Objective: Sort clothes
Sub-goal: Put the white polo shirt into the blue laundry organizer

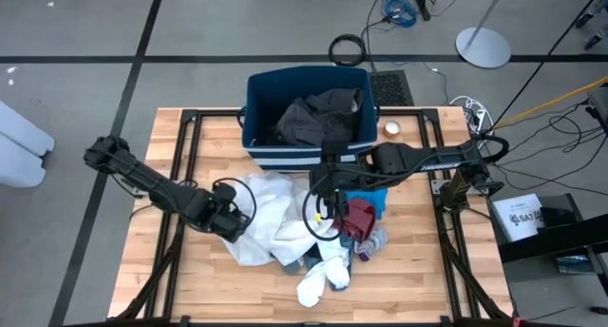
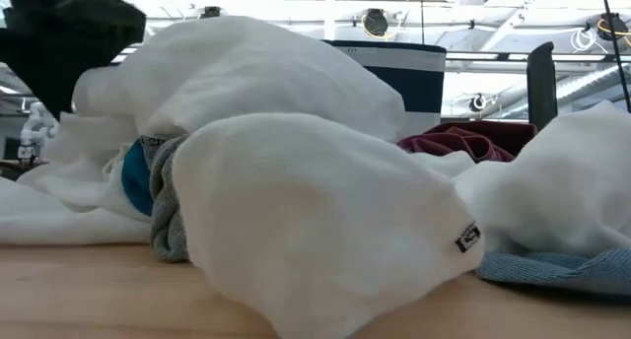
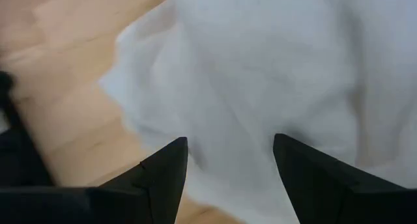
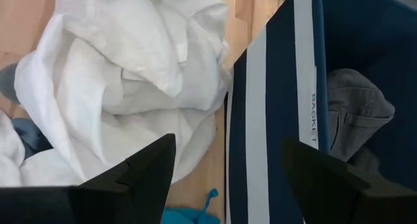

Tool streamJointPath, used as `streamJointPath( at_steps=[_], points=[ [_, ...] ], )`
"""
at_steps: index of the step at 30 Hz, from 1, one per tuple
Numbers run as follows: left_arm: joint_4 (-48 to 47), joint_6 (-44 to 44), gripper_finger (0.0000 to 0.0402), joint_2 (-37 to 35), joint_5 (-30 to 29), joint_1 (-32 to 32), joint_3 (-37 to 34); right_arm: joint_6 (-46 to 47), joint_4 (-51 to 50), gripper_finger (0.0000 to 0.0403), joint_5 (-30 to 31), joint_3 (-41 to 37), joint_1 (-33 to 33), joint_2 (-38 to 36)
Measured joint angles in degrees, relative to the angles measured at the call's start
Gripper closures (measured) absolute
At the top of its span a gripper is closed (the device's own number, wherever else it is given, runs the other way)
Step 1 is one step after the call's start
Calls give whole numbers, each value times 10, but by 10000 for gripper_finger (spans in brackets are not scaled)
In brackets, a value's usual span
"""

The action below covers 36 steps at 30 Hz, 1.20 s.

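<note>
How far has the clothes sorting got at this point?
Done: a dark grey garment already lies inside the navy bin. In hand: nothing is gripped; the left gripper is open over the white garment, and the right gripper is open by the bin's front wall. Left: the white garment, the maroon piece, the blue piece and the socks all lie on the table.

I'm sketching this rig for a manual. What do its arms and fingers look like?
Both arms are black and jointed, left arm and right arm, with a black cable looping beside each wrist. Each ends in two dark, wedge-shaped fingers tapering to points, unmarked.
</note>
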Motion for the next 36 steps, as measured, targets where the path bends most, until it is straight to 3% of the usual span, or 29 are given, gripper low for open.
streamJointPath(
  at_steps=[4,10,20,30,36],
  points=[
    [23,-28,165,0,-45,-5,0,-15,-1,140,0,0,0,0],
    [-3,-79,165,-2,-62,-11,0,-19,-23,140,-1,0,0,0],
    [3,-204,165,-10,-109,-14,0,-49,-28,140,-61,0,1,0],
    [31,-376,165,92,-105,-39,1,-103,-52,140,-61,0,1,0],
    [45,-428,165,169,-83,-36,1,-132,-52,140,-89,0,1,0]
  ],
)
